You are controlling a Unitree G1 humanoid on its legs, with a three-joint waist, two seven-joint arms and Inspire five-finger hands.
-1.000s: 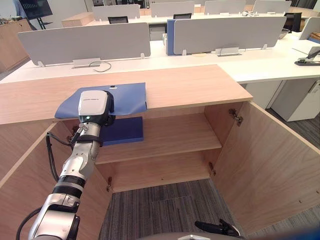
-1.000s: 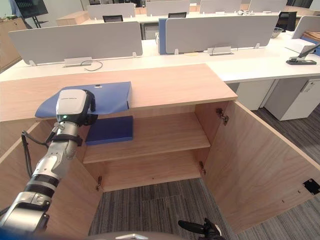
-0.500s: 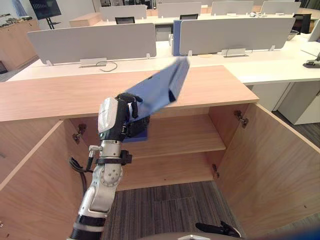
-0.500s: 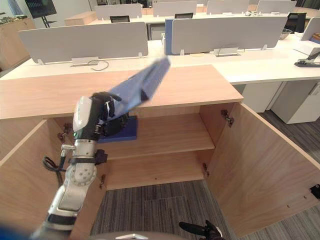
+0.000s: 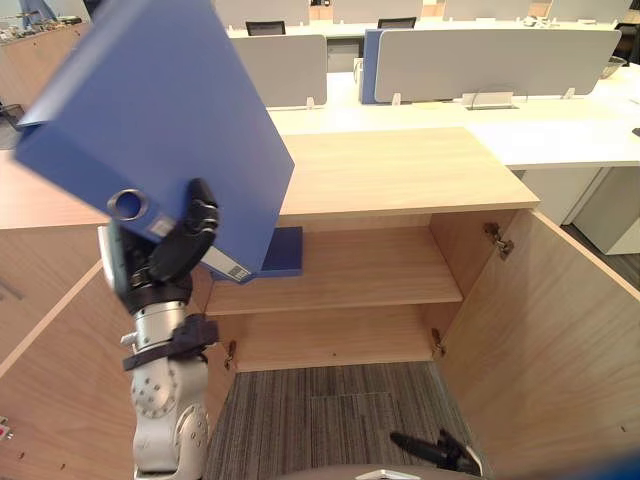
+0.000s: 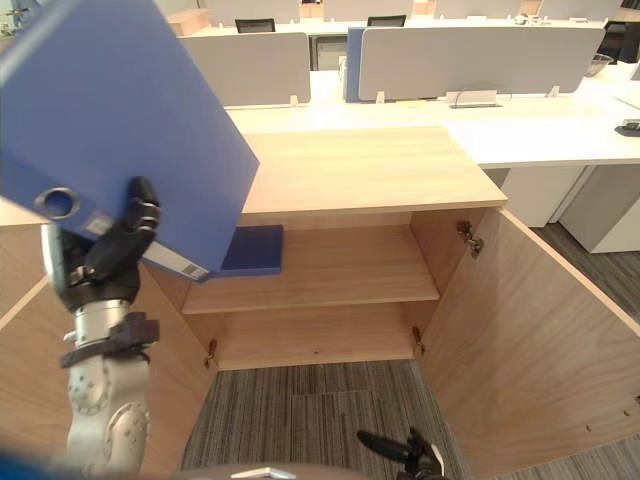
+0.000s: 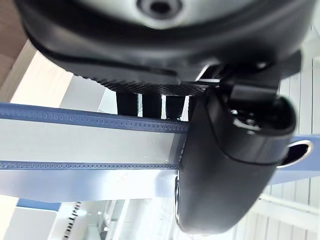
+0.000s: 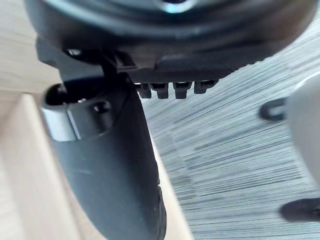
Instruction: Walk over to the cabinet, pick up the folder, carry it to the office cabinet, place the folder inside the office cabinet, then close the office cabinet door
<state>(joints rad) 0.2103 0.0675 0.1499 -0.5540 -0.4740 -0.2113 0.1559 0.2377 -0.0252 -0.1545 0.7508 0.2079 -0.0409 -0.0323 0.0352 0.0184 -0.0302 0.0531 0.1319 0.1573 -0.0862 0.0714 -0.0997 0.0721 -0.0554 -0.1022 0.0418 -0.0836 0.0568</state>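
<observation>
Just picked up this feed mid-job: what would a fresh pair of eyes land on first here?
The big blue folder dominates the upper left, held up at a tilt by the left robot hand, which is curled round its spine edge. Behind it the wooden cabinet stands open, with a dark blue flat item lying at the left end of its upper shelf and the right door swung wide.

The right hand (image 8: 100, 165) is seen, thumb straight; grey carpet (image 8: 235, 150) is shown at its three o'clock, a wood panel (image 8: 20, 200) at nine.
</observation>
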